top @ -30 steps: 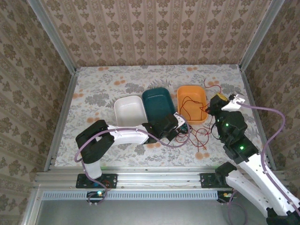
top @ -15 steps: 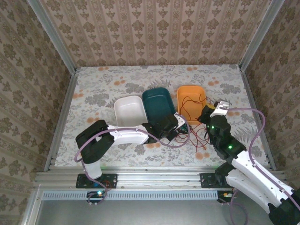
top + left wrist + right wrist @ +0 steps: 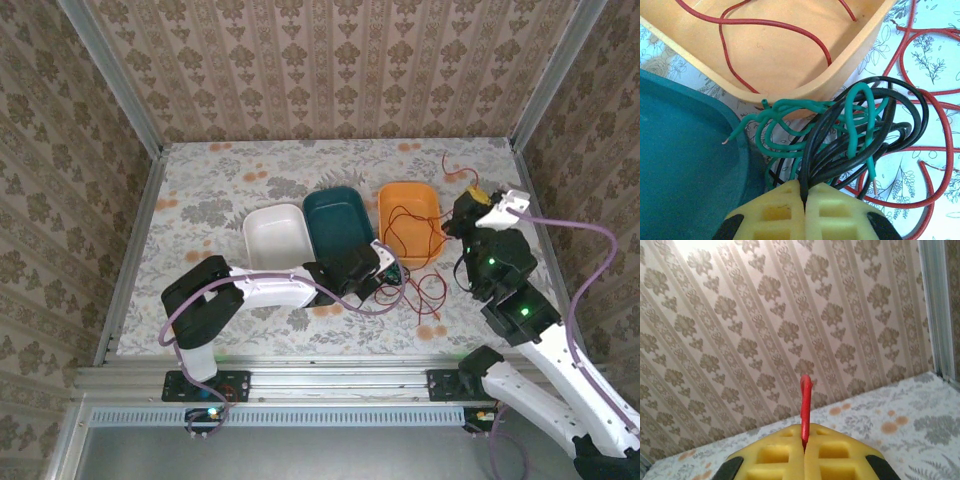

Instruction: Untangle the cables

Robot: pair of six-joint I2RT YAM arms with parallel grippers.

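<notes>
Seemingly far from done — beside the orange tray (image 3: 790, 55), left gripper (image 3: 804, 200) pinched the black cable (image 3: 840, 145), knotted with the green cable (image 3: 790, 125); right gripper (image 3: 803, 447) pinched the red cable (image 3: 805, 405).

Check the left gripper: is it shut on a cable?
Shut. The left gripper pinches a black cable where its yellow fingers meet.

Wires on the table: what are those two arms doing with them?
Two robot arms are working at a knot of thin wires. The left tool is shut on a black wire at the tangle, which lies beside the orange tray with a green wire wound through it. The right tool is shut on a red wire and faces the wall. Red loops lie in the tray and on the table; nothing is separated yet.
</notes>
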